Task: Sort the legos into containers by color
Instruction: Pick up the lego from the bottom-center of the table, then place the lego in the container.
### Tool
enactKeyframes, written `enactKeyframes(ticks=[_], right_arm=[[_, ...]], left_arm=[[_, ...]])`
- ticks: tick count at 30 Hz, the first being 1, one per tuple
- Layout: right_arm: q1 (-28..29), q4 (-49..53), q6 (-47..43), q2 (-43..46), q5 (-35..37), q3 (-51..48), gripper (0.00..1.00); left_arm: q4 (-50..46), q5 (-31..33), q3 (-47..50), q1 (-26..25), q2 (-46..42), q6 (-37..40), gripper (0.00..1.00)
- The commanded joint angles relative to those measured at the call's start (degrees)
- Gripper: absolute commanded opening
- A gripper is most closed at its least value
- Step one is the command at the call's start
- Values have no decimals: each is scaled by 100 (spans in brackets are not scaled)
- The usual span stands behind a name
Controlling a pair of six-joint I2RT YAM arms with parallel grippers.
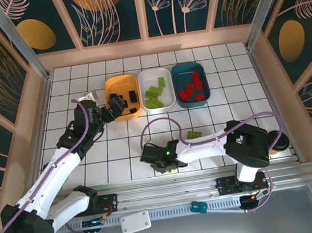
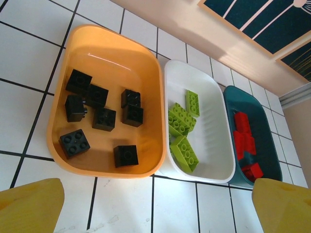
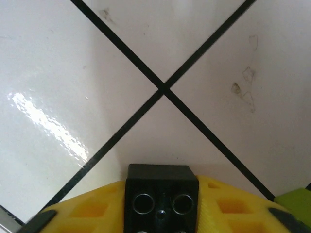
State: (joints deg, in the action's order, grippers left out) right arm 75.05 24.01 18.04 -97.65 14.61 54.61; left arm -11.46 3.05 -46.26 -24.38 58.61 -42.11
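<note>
My right gripper [image 1: 154,154] hangs low over the front tiles and is shut on a black lego [image 3: 162,194], which sits squeezed between the yellow fingers [image 3: 87,211]. Beside it, a lime green lego [image 3: 296,208] peeks in. My left gripper [image 2: 155,208] is open and holds nothing, just in front of the orange container [image 2: 109,172]. That container holds several black legos [image 2: 104,119]. In the white container [image 2: 214,141] lie lime green legos [image 2: 183,151]. The dark teal container [image 2: 272,145] holds red legos [image 2: 245,141]. Another lime green lego [image 1: 193,134] lies on the table.
The three containers stand in a row at the back, orange [image 1: 117,78], white [image 1: 167,95] and teal [image 1: 187,66]. A black round object [image 1: 280,140] sits at the right edge. Wooden walls enclose the tiled table.
</note>
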Motion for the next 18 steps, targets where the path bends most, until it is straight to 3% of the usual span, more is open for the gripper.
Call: enactKeyframes(ticks=[1, 5, 10, 13, 18], right_arm=[[-51, -335, -147, 117, 246, 67, 27], [-406, -970, -502, 638, 208, 249, 23], [-1443, -2048, -733, 918, -810, 628, 21], [-1998, -2511, -707, 463, -1551, 1174, 21], [-2618, -2782, -520, -806, -1992, 2390, 23]], left_arm=[[-148, 91, 62, -5, -90, -60, 99], [-225, 196, 213, -4, -223, -162, 99], [-122, 103, 616, -3, -559, -305, 99], [-80, 53, 845, -5, -725, -376, 99], [-5, -109, 1139, -5, -773, -484, 99]])
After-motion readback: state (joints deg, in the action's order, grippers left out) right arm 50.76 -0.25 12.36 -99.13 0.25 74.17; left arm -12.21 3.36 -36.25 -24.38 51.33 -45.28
